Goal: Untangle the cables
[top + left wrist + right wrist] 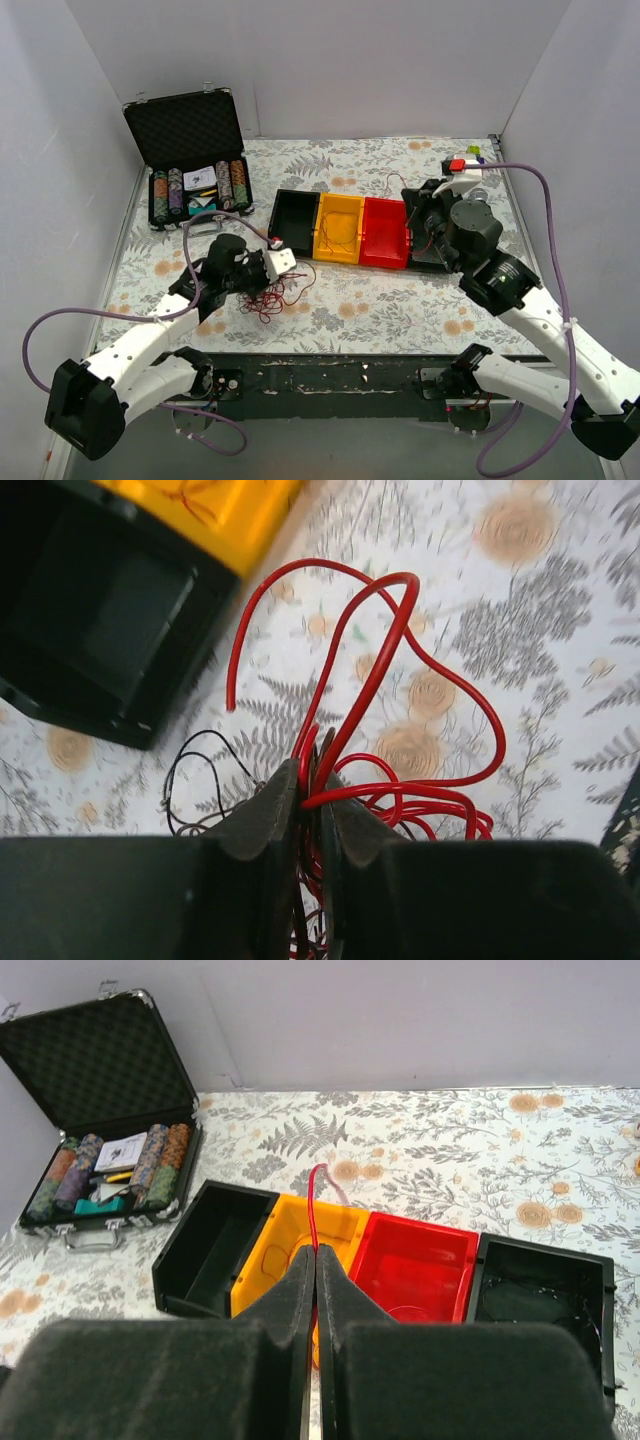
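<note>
**Both pincers closed on red wire, main tangle on the cloth at left**

- Left pincer: jaws nearly together, with only a sliver of gap. They are clamped on several red strands of the cables. In the wrist view, red loops fan up and out from between the tips. More red wire is bunched just behind them, and a few dark wires lie to the side.
- The tangle sits on the floral table cover, just in front of the black bin at the left end of the bin row, directly under the left pincer.
- Right pincer: jaws fully together, pinching a single red strand that rises straight out between the tips and curls over at the top. In the wrist view it lines up over the yellow bin.
- Thin wires are visible inside the yellow bin. The wires in the right-end black bin are too fine to sort by colour.
- An open chip case is at the far left, well apart from the cables.
</note>
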`<state>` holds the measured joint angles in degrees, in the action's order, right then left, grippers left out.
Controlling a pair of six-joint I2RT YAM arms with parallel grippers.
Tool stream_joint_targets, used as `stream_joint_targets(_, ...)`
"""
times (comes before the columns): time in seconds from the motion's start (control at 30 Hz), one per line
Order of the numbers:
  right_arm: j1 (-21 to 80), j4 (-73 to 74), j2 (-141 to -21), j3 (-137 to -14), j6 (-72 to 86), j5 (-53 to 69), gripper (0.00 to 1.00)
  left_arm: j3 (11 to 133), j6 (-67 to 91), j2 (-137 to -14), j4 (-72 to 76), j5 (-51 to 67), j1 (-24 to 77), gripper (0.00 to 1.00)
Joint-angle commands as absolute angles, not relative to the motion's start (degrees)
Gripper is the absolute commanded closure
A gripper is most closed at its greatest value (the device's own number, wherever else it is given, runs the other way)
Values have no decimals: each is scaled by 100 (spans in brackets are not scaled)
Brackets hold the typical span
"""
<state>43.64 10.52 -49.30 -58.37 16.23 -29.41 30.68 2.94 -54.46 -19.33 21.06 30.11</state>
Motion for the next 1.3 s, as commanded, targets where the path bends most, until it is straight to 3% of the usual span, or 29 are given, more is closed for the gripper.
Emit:
stream_joint_targets(0.0,4149,81,-5220,-5942,1485,-2910,99,3778,817,-5388,-2486,2917,3015,88)
stream_joint_targets(0.23,3876,-1431,-5826,-5292,1415,-2865,99,3868,765,-5019,-2874,3129,3023,83)
stream_joint_targets(0.67,3762,-2364,-7118,-5168,1556,-3181,99,3718,756,-4737,-2980,3243,3032,71)
stream_joint_targets(1.0,3744,-2444,-7541,-4509,2117,-3813,99,3577,721,-4632,-2997,3147,3032,68)
stream_joint_targets(1.27,3753,-1399,-7699,-4579,2706,-4323,99,3524,694,-4632,-2988,3103,3032,68)
